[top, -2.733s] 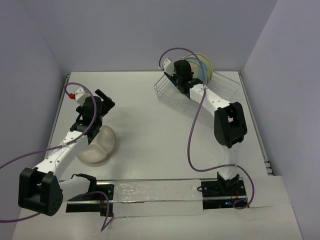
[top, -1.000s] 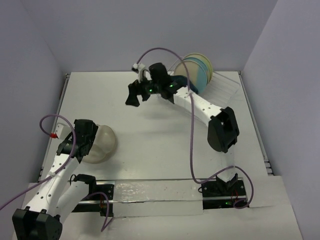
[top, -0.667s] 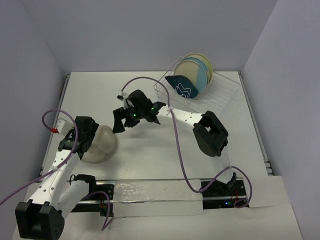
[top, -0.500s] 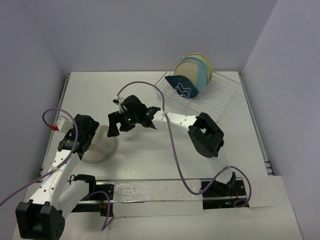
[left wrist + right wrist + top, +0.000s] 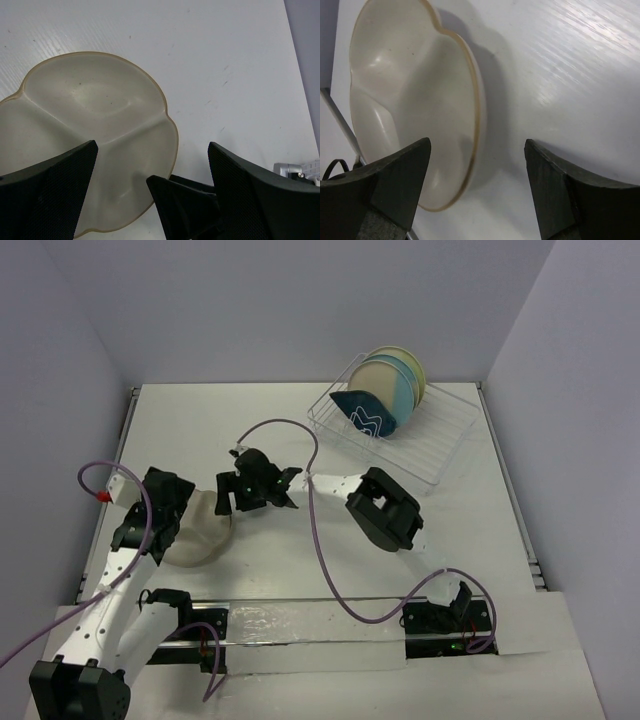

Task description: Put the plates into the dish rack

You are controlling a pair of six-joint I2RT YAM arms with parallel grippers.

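A cream divided plate (image 5: 200, 532) lies flat on the table at the left. My left gripper (image 5: 165, 520) hovers open above the plate's left part, and in its wrist view the plate (image 5: 90, 125) lies below the left gripper (image 5: 152, 146). My right gripper (image 5: 228, 498) is low at the plate's right edge. It is open and straddles the rim: one finger (image 5: 395, 172) is over the plate (image 5: 405, 95) and the other is over bare table. The dish rack (image 5: 430, 445) at the back right holds upright round plates (image 5: 395, 380) and a dark blue leaf dish (image 5: 362, 415).
The right arm stretches across the table's middle from its elbow (image 5: 385, 508), with a purple cable looping over it. A right finger (image 5: 182, 205) shows between the left fingers. The table's left edge and side wall are close to the left arm.
The right arm swung from the rack across to the left and came down at the divided plate's right rim, its jaws now wide open. The left gripper stayed open over the plate.
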